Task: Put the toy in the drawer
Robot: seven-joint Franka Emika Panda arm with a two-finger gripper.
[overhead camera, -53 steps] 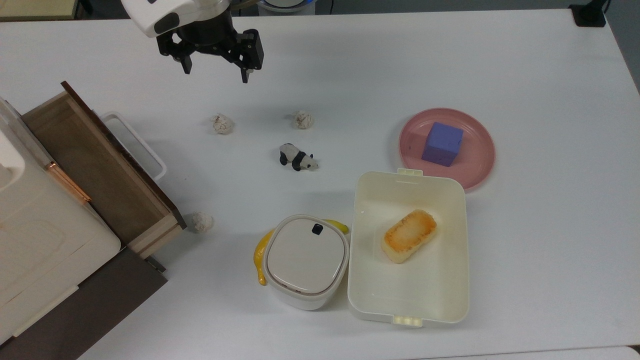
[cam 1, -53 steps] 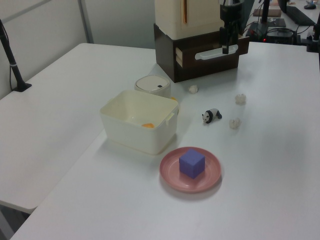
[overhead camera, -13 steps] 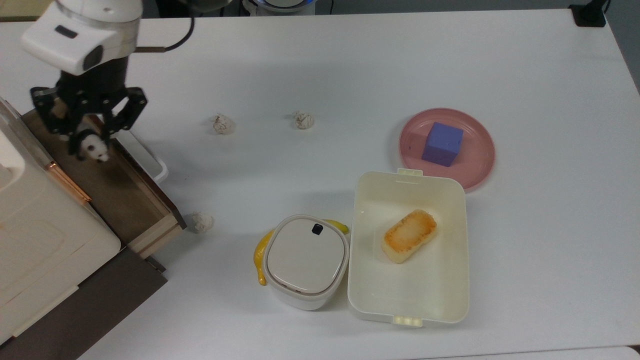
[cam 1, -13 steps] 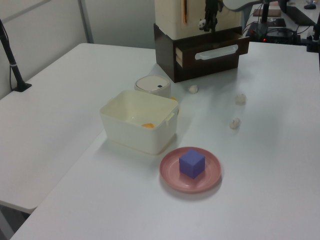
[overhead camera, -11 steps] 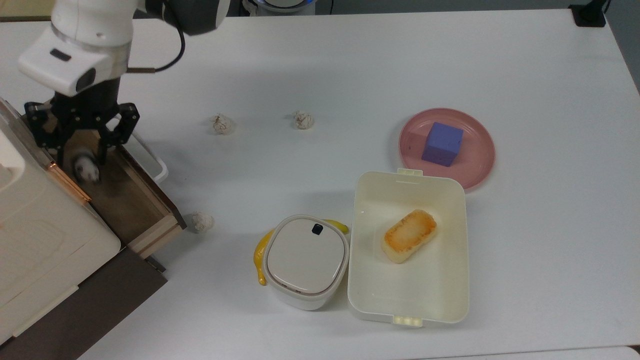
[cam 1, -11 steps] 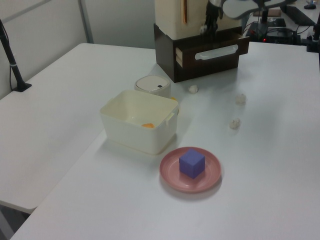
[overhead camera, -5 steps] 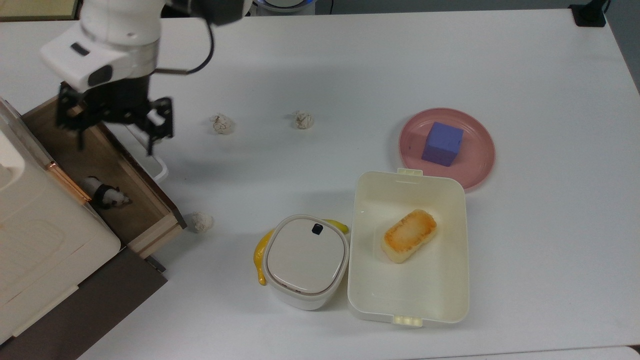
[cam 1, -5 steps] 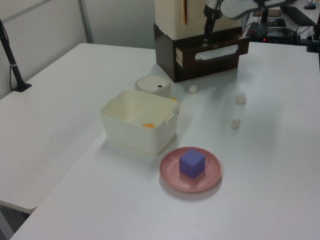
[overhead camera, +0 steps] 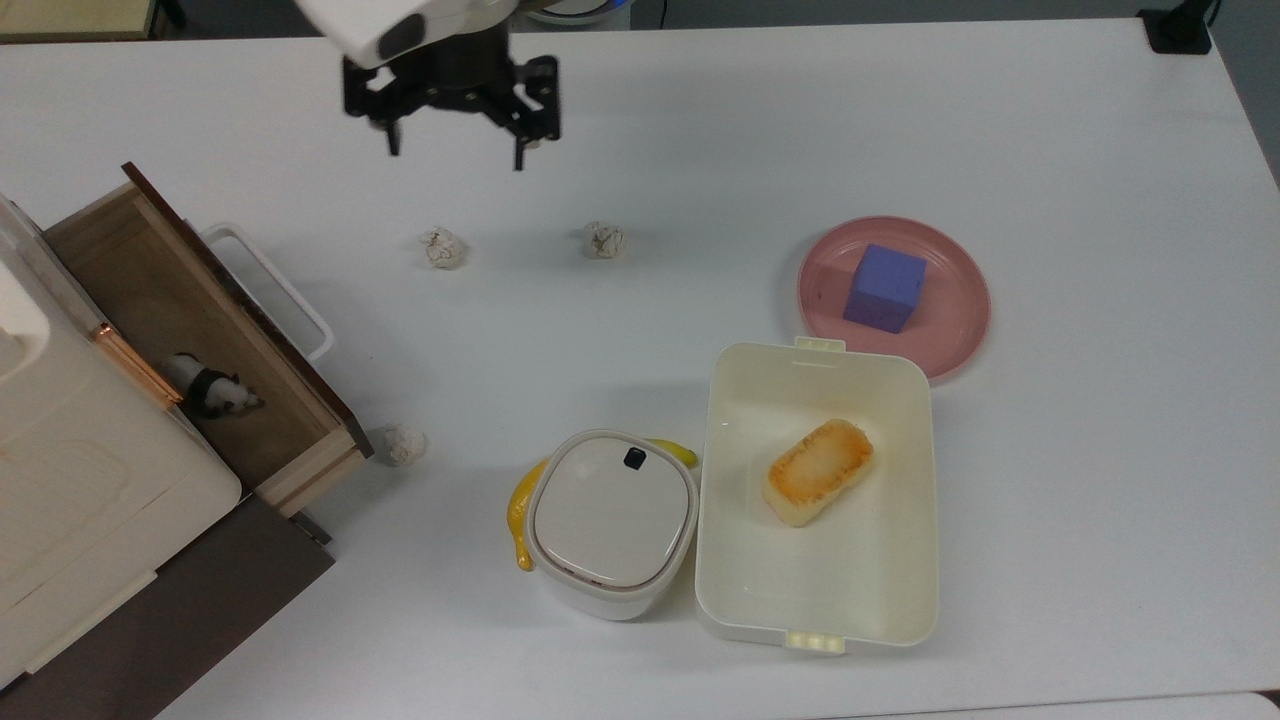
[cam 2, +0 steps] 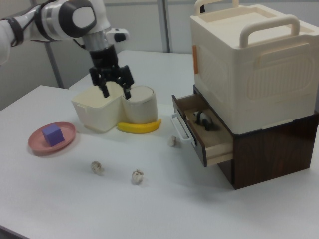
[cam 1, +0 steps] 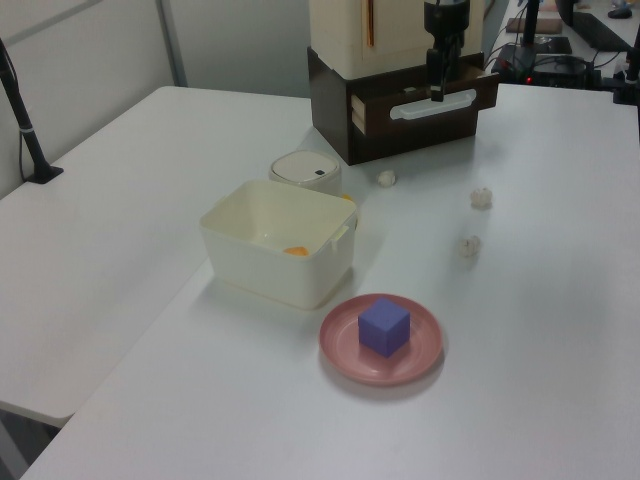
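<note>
In the top view, at nine o'clock, the drawer (overhead camera: 215,372) is standing pulled open, and the toy (overhead camera: 212,388) is lying on its wooden floor, close against the cabinet edge; the right view shows the same, the toy (cam 2: 203,120) sitting inside the open drawer (cam 2: 209,135). So I am judging the main job as done: the toy is where it belongs. Nothing in the task asks me to shut the drawer, so I am counting nothing as left except getting clear.

Moving right, two paper balls (overhead camera: 443,248) are resting on the white surface (overhead camera: 700,150) toward eleven and twelve o'clock, a third at eight o'clock near the drawer's corner. Above them, at twelve o'clock, my fingers (overhead camera: 454,150) are hanging spread apart and carrying nothing, well apart from the drawer.

Further right, at three o'clock, a purple cube (overhead camera: 884,288) is sitting on a pink plate (overhead camera: 960,330).
</note>
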